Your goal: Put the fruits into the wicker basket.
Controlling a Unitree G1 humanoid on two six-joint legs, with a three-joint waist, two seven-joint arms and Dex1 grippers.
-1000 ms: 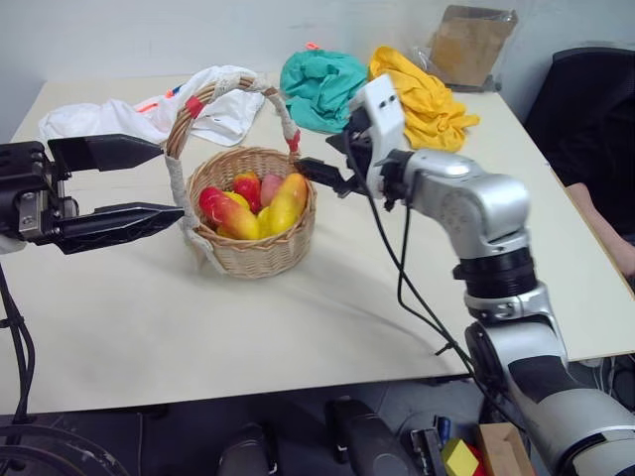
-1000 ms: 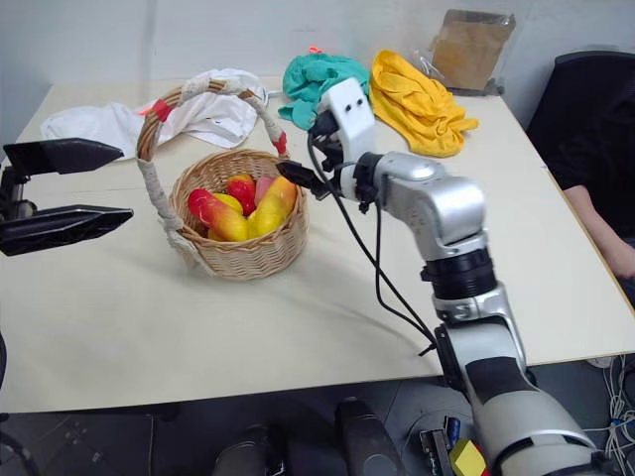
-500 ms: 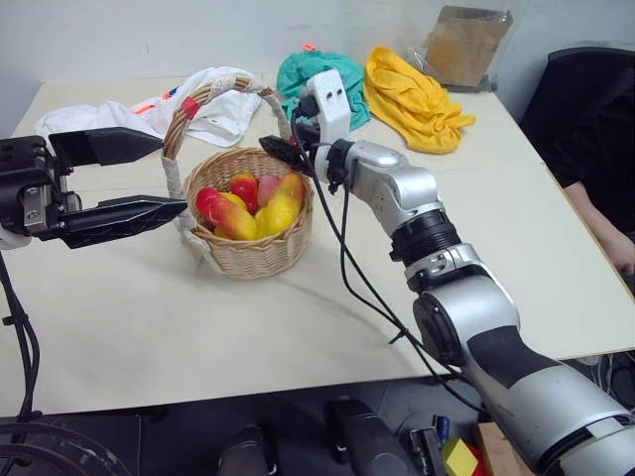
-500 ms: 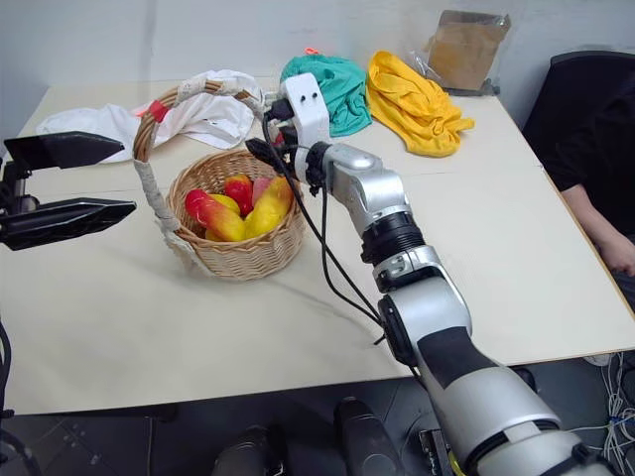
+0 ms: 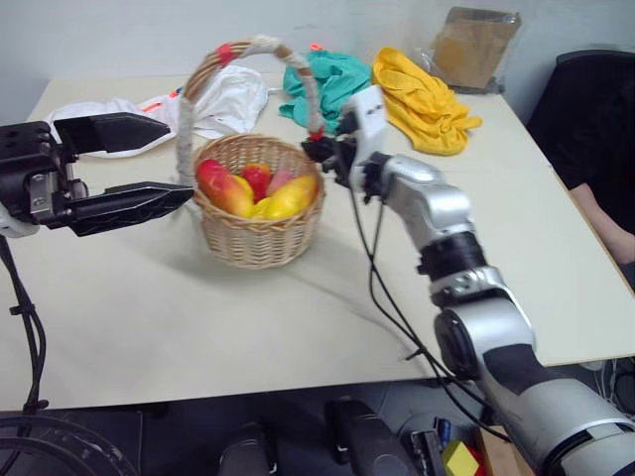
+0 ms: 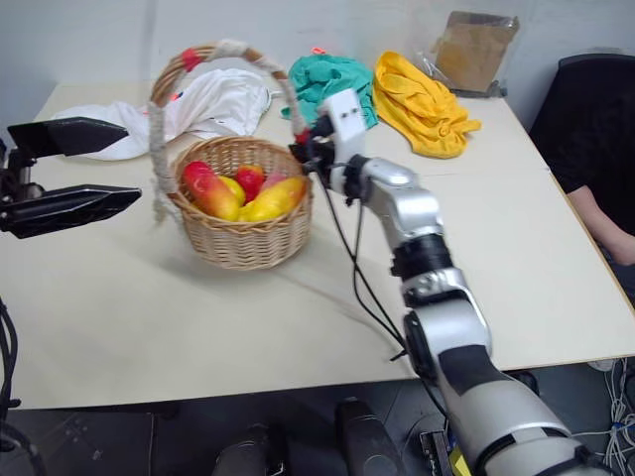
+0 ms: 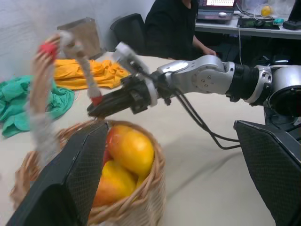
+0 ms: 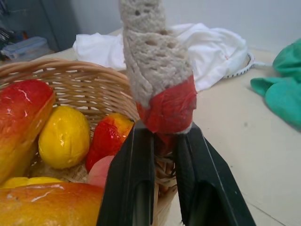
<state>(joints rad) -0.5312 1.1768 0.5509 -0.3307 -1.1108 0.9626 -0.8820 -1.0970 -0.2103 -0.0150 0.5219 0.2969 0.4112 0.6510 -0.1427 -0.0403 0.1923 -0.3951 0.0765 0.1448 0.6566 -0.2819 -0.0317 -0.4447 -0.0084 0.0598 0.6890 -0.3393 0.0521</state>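
The wicker basket (image 5: pixel 260 240) stands mid-table with its cloth-wrapped handle (image 5: pixel 248 47) arched upright. Inside lie fruits, among them an orange-yellow mango (image 5: pixel 289 198) and a red-to-yellow mango (image 5: pixel 224 188). My right gripper (image 8: pixel 162 137) is shut on the handle's right foot, just below its red band (image 8: pixel 169 107), by the rim (image 5: pixel 316 149). My left gripper (image 5: pixel 179 161) hovers open to the left of the basket, higher than its rim, fingers (image 7: pixel 80 169) spread wide and touching nothing.
A lemon (image 8: pixel 64 136), a small red fruit (image 8: pixel 106 137) and a pink peach (image 8: pixel 100 172) share the basket. White cloth (image 5: pixel 224 99), teal cloth (image 5: pixel 333 75), yellow cloth (image 5: pixel 423 95) and a brown bag (image 5: pixel 478 44) lie behind. A person sits at the right (image 5: pixel 607 230).
My right gripper went from open beside the rim to shut on the handle's foot. The handle has swung from leaning back-left to upright, and the basket has shifted slightly right. The left gripper kept still.
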